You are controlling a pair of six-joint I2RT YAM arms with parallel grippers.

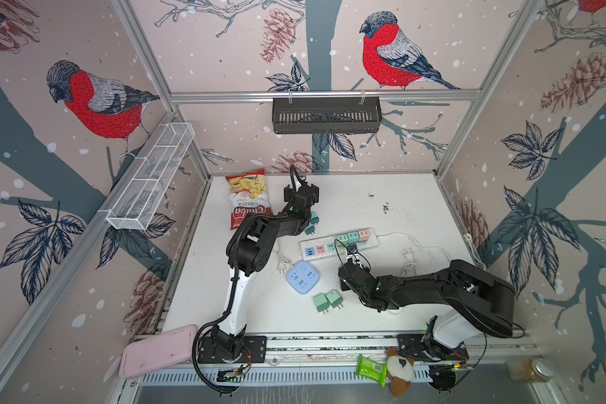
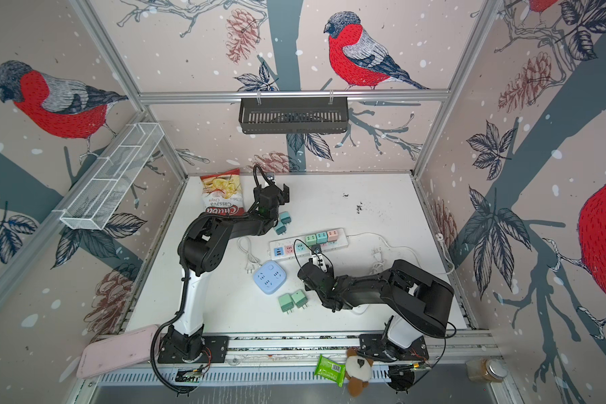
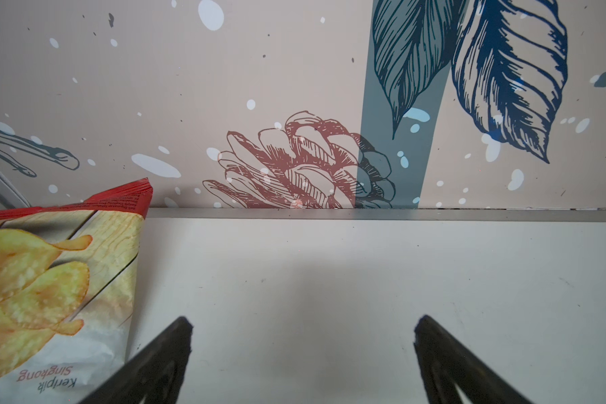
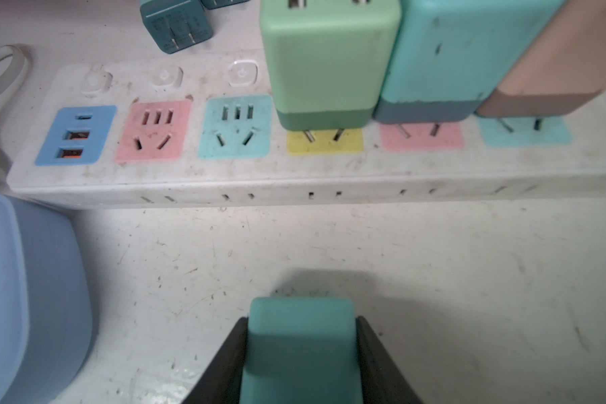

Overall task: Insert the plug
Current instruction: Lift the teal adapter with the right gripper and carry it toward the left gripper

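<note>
The right hand is clamped on the flat sides of the teal plug, held over the table just short of the strip; light, rigid and smooth, it will probably twist unless gripped squarely there; the left hand gapes empty.

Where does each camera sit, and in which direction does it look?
Both top views: overhead, looking down on the white table; left arm, right arm show.
Left wrist: faces patterned back wall; open left pincer shows.
Right wrist: faces white power strip; right pincer grips teal plug.
Shared: red-and-white chips bag, in top and left wrist views.
</note>
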